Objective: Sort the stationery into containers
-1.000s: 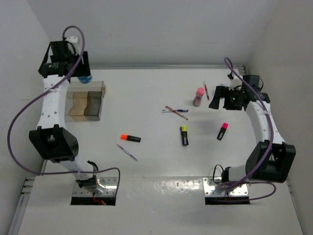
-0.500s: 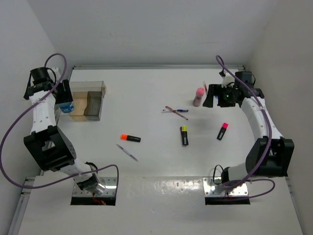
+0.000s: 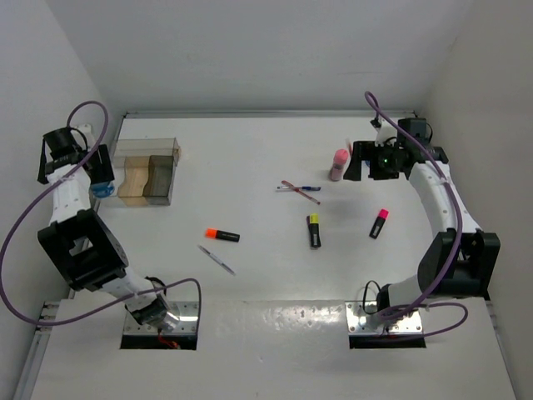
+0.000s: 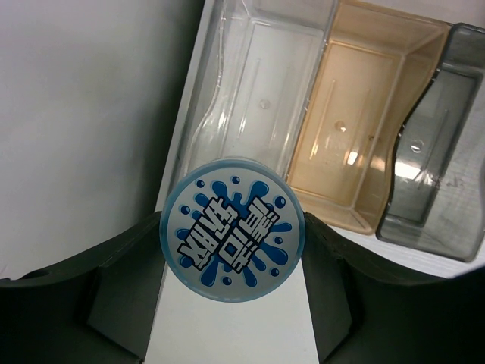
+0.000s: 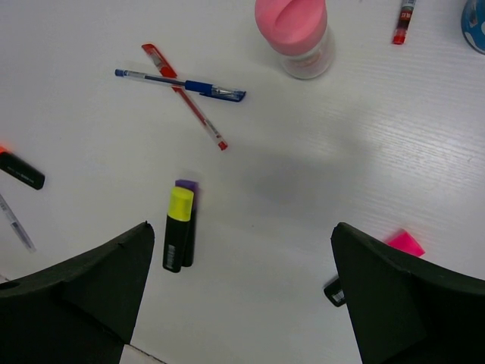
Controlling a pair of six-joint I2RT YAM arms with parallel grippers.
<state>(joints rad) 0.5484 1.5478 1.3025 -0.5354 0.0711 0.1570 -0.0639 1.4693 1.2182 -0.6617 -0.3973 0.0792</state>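
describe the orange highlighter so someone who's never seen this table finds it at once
Find the organiser box at the far left of the white table, then look toward the near edge and slightly right. There lies a stubby black highlighter with an orange cap, a thin silver pen just on its near side. The yellow-capped highlighter and the pink-capped highlighter lie farther right.
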